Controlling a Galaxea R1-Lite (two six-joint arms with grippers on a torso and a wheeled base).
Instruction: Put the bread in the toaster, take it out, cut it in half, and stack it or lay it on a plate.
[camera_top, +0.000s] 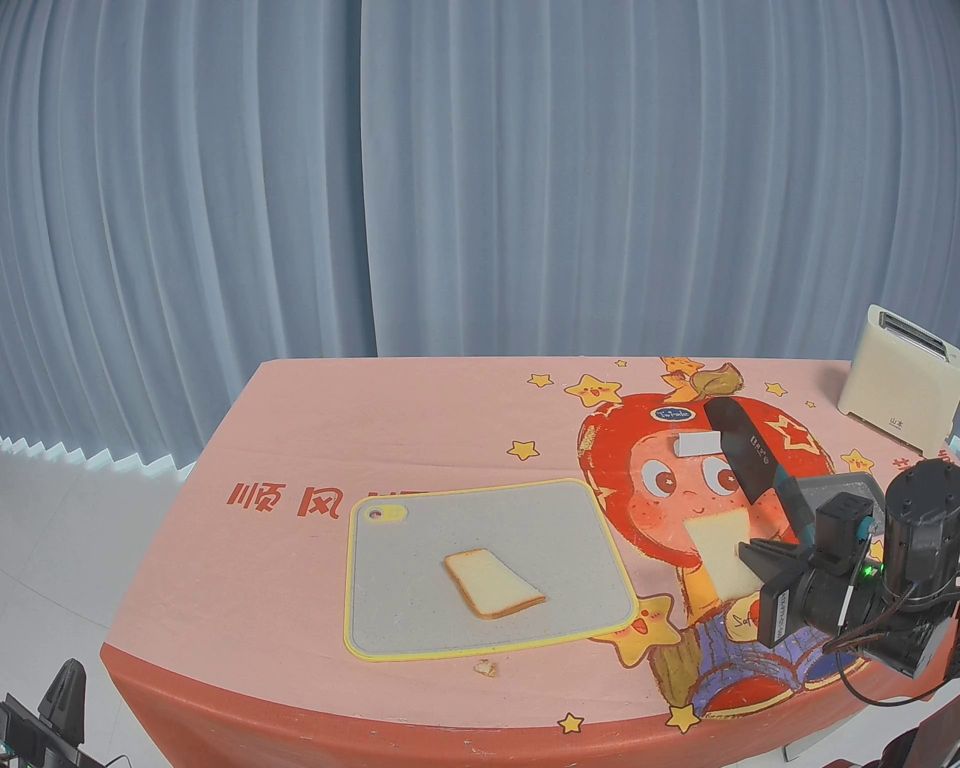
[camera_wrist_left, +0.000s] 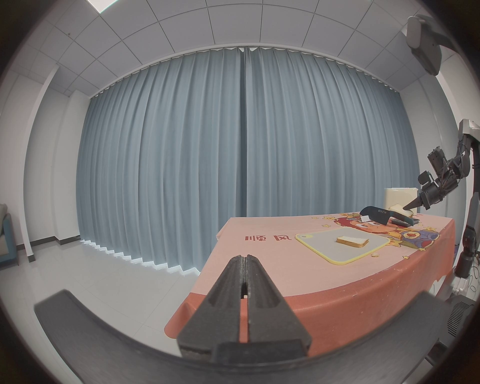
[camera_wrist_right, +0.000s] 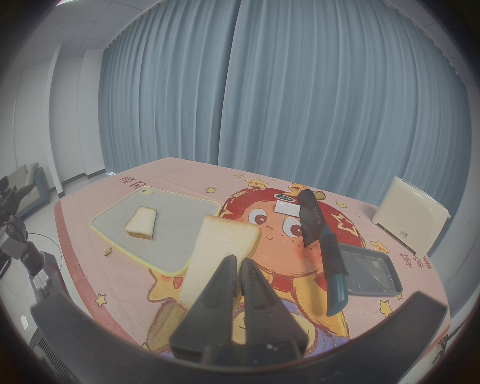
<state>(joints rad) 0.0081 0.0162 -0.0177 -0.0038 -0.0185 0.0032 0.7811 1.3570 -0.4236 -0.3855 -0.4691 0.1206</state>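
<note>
One half slice of bread lies flat on the grey, yellow-rimmed cutting board. My right gripper is shut on the other half slice, holding it on edge above the tablecloth to the right of the board. A black-bladed knife with a teal handle lies just behind it. The cream toaster stands at the far right. My left gripper is shut on nothing, low off the table's left front corner.
A dark rectangular tray lies right of the knife. A small white card sits by the blade tip. A crumb lies in front of the board. Blue curtains hang behind the table.
</note>
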